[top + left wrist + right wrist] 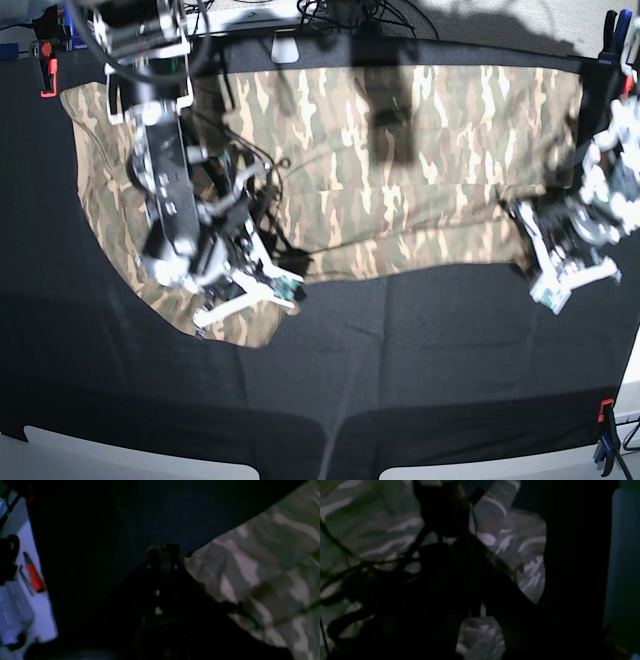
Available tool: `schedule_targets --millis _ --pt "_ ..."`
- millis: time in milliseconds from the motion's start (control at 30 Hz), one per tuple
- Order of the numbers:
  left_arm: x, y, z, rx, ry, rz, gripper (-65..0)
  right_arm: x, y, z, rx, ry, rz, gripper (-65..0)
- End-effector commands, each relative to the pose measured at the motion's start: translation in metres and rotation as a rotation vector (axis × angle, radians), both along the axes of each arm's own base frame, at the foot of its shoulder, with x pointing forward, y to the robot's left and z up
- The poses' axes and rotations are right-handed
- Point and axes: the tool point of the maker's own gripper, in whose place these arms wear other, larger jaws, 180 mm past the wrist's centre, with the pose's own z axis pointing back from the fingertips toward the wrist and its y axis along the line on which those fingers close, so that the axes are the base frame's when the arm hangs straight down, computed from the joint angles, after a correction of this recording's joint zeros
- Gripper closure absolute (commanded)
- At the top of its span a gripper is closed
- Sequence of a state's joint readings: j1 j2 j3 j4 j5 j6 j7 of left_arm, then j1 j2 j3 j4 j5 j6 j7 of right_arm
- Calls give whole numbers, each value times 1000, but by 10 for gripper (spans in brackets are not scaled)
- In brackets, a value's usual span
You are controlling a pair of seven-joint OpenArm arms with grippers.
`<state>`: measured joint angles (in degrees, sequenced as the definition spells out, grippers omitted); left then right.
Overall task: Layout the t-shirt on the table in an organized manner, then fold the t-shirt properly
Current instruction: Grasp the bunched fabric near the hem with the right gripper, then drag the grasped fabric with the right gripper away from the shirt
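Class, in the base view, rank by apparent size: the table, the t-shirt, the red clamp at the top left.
1. table
2. t-shirt
3. red clamp, by far the smallest

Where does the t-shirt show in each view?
Left wrist: t-shirt fills the right side, beside the left gripper.
Right wrist: t-shirt covers the left and centre.
Base: t-shirt spreads across the upper half.
Shared landmark: the black table.

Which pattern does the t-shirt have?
Camouflage in tan, beige, olive and brown; the t-shirt shows best in the base view.
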<state>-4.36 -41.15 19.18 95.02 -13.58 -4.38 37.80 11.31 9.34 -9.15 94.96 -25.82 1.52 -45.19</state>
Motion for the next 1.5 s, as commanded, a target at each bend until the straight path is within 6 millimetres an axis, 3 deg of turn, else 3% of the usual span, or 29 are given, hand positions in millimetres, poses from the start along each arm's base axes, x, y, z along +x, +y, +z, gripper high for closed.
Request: schedule_targets --millis 0,267,500,733,800,867,900,1133,1333,1467 --pt "5 2 20 33 -68 -7 0 2 -4 18 5 -48 -6 0" --pt "-45 -9 37 207 -129 8 0 -50 -24 18 45 -58 -71 0" --pt "-98 -18 6 203 -7 -29 0 -88 -25 -14 43 56 -88 0" --pt "-107 -20 2 235 -23 -55 0 -103 -26 -30 40 108 -94 0" --pt "-107 -20 3 234 -26 -56 0 -103 -26 -30 40 107 -93 -151" --pt "-107 -20 3 234 -26 -56 0 -101 -25 -27 39 94 -88 -271" --pt "-107 -20 3 234 -25 -55 0 -98 -24 -23 33 71 -78 -300" --pt "-107 -20 3 234 -25 -55 0 -66 -11 12 88 -73 -18 -303" --pt "-107 -20 3 234 -26 -55 0 -17 12 66 188 -177 94 -299" --pt "-107 -20 3 234 -25 -56 0 19 4 67 199 -153 91 -299"
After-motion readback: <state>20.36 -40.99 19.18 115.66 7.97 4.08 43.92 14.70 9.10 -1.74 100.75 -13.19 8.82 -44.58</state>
